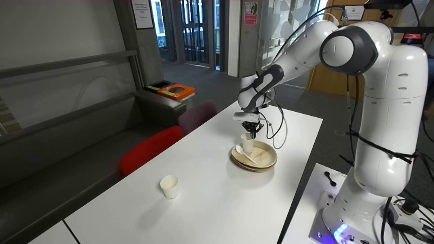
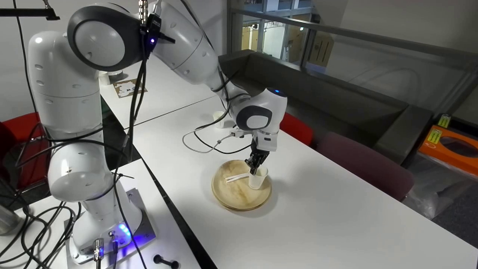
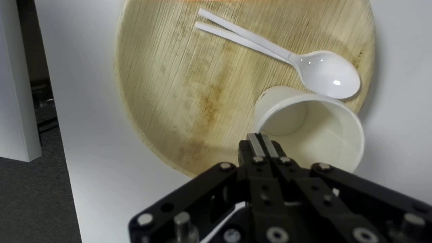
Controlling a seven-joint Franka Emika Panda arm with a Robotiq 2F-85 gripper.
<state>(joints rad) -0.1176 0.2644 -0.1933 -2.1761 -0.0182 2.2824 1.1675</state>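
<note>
– Gripper (image 3: 261,135) is right up close in the wrist view, jaws clenched, seemingly pinching the white cup (image 3: 314,128) by one side of its rim. Cup's over a wooden-looking plate (image 3: 162,84), just beside a white spoon (image 3: 330,74).

– Yikes, thin wall to hang on to. Off-centre pinch, so I reckon it could tip, or the wall could buckle.

– In an exterior view I'd watch that grey cable (image 1: 278,148) near the plate. If the arm (image 1: 390,101) swings, it might catch. Plate's sitting on a lower plate (image 1: 244,166) too, so the stack could slide. Second cup (image 1: 169,187) is well apart on the table (image 1: 217,203), at least.

– And in an exterior view those white handles (image 2: 236,179) run up to the cup, so a sideways nudge could shove them. Can't tell from where I'm standing if the cup's base is touching.
</note>
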